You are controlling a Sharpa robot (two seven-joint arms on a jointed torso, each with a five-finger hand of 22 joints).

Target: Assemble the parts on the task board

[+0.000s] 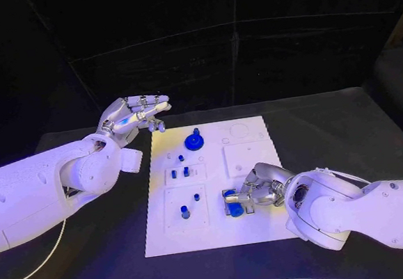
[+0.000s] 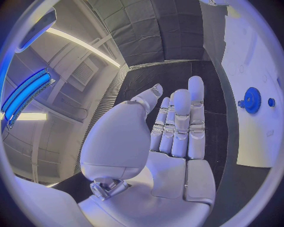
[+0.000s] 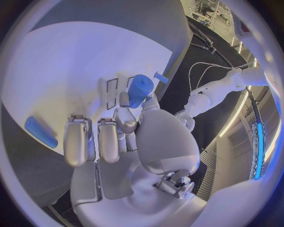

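Nearest, right hand (image 1: 252,193) pinching a blue cylinder (image 3: 140,90) over the task board (image 1: 264,225), near its front right recesses. Midway, small blue parts (image 1: 177,173) standing seated already. Farther, blue gear (image 1: 194,140) still lying loose; left hand (image 1: 138,115) hovering empty, fingers apart. Showing no readable writing.

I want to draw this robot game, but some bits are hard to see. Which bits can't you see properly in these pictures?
- Head view: the right hand covers the near right part of the task board, so how the blue part there sits is hidden.
- Head view: the small blue parts are too tiny to tell their shapes.
- Right wrist view: the fingers hide the lower end of the blue cylinder.
- Left wrist view: the picture's rim cuts off the board beside the blue gear.
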